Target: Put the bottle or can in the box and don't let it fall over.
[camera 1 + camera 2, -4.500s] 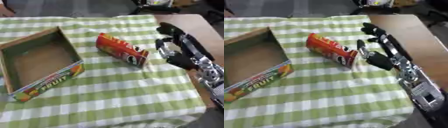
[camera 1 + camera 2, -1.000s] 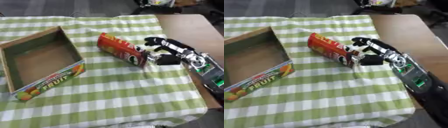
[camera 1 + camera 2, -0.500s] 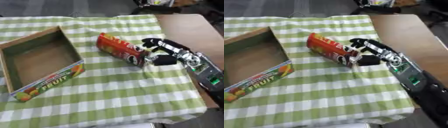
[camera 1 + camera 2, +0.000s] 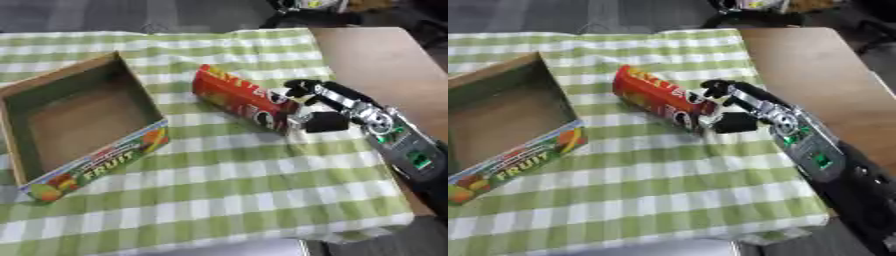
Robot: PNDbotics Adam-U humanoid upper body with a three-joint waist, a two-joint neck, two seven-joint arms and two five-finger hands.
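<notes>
A red tube-shaped can [image 4: 238,101] lies on its side on the green checked cloth, its dark end pointing to the lower right. My right hand [image 4: 339,107] comes in from the right and sits at that end. Its fingers [image 4: 296,89] curl over the can's upper side and the thumb [image 4: 325,122] lies against the end's lower side. The open cardboard box [image 4: 98,161], marked FRUIT on its front wall, stands to the left with nothing in it. A strip of cloth separates box and can. My left hand shows in no view.
The checked cloth [image 4: 227,195] covers most of the table. Bare wooden tabletop [image 4: 376,55] lies to the right, under my right forearm. Dark objects stand beyond the far edge.
My right hand has come in leftward from beside the can and its fingers have curled round the can's lower end. The can and the box have stayed in place.
</notes>
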